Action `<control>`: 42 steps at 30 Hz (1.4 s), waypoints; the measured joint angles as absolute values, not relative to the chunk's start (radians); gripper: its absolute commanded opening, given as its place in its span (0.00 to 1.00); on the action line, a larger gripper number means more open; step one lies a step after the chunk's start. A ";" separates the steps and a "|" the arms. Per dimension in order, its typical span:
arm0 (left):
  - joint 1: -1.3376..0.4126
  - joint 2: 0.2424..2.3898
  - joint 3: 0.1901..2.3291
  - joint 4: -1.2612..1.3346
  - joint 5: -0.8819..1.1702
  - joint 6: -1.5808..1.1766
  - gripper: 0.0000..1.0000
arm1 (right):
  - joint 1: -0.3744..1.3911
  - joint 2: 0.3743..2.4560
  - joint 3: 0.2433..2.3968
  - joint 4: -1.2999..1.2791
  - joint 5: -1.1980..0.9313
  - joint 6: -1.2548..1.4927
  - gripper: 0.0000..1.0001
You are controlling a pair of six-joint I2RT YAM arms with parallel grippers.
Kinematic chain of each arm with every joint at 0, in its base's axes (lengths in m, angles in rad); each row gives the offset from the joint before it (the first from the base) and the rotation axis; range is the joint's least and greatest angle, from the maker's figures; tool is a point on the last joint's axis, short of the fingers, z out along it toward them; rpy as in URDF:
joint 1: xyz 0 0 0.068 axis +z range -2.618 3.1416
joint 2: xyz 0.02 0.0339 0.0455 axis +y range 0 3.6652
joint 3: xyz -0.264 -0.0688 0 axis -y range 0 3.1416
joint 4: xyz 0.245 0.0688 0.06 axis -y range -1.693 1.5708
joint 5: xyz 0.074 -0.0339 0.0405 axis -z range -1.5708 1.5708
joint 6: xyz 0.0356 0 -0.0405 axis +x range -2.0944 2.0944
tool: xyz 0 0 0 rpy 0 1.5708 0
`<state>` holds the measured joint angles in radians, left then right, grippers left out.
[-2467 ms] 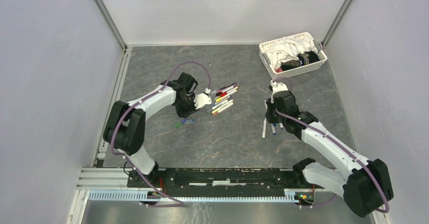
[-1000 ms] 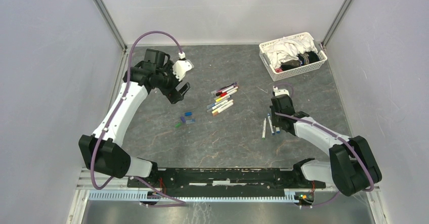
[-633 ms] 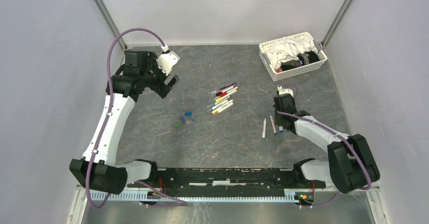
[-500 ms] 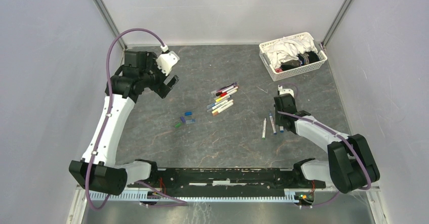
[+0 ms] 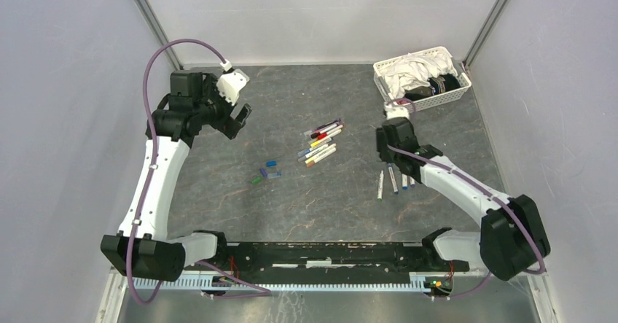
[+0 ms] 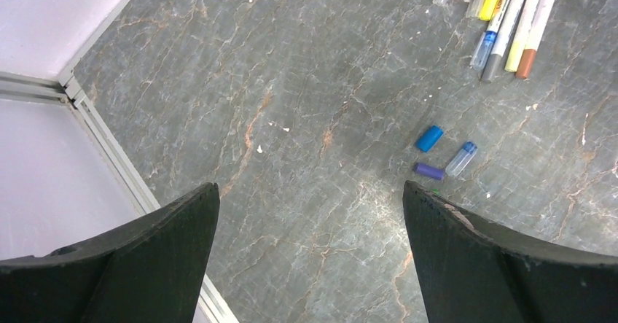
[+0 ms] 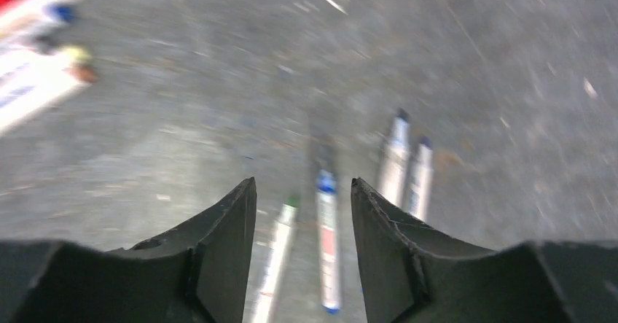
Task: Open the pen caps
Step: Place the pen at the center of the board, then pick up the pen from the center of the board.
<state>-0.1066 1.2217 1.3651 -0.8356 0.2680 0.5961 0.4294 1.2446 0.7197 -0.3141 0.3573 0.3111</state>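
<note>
R gripper [image 7: 303, 182] hung parted, empty, over uncapped pens [image 7: 326, 235]; L gripper [image 6: 310, 192] wide, empty, near loose caps [image 6: 430, 138]. Capped pens [image 5: 321, 144] lay centre. We judged next grab: R mid-barrel, L on cap, pull straight along axis

A robot lab cell: plain white panels [image 5: 65, 82] on aluminium framing [image 5: 149, 17] enclose a grey tabletop [image 5: 328, 206].
</note>
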 measured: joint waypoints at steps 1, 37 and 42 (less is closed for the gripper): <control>-0.105 1.217 1.365 -0.836 0.273 0.593 1.00 | 0.459 1.260 0.751 -0.302 0.340 0.311 0.61; -0.104 1.138 1.301 -0.942 0.450 0.592 1.00 | 0.703 1.875 1.151 -0.242 0.281 0.531 0.53; -0.104 1.138 1.301 -0.950 0.453 0.593 1.00 | 0.727 1.841 1.159 -0.241 0.282 0.558 0.54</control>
